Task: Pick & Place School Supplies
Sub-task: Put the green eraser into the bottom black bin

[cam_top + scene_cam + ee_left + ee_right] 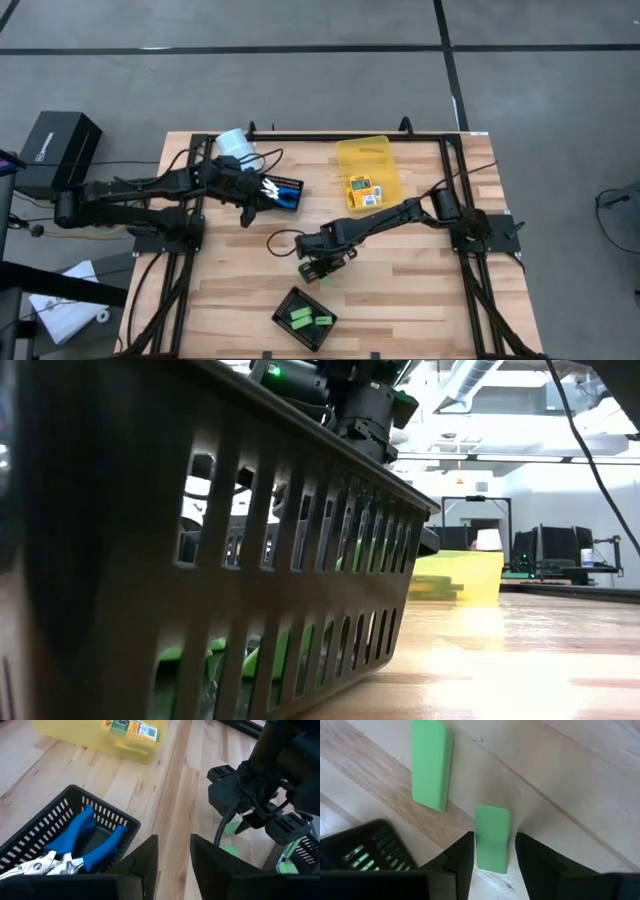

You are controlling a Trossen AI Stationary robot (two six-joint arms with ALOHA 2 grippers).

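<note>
My right gripper (318, 266) (495, 840) is open and points down over the middle of the table. Its fingers stand on either side of a light-green oblong piece (492, 832) that lies flat on the wood. A second green piece (431, 765) lies beside it. More green pieces (310, 320) lie in a black tray (285, 305) near the table's near edge. My left gripper (252, 200) (174, 860) is open and touches nothing. It is beside another black tray (117, 822) that holds blue-handled scissor-like tools (87, 837). Yellow-orange packs (362, 190) lie in the yellow bin (365, 155). My right gripper comes from above and straddles the green piece's near end (492, 860), with the fingers lying along its long sides. One finger (465, 855) stands right at the piece's edge, and a small gap shows at the other. I cannot tell whether it touches. The piece lies on the table.
A pale cylinder (235, 142) stands at the far left of the table, behind the left arm. In the low view the black tray (250, 560) fills the foreground and the yellow bin (455, 575) shows behind it. Bare wood lies on the table's near right.
</note>
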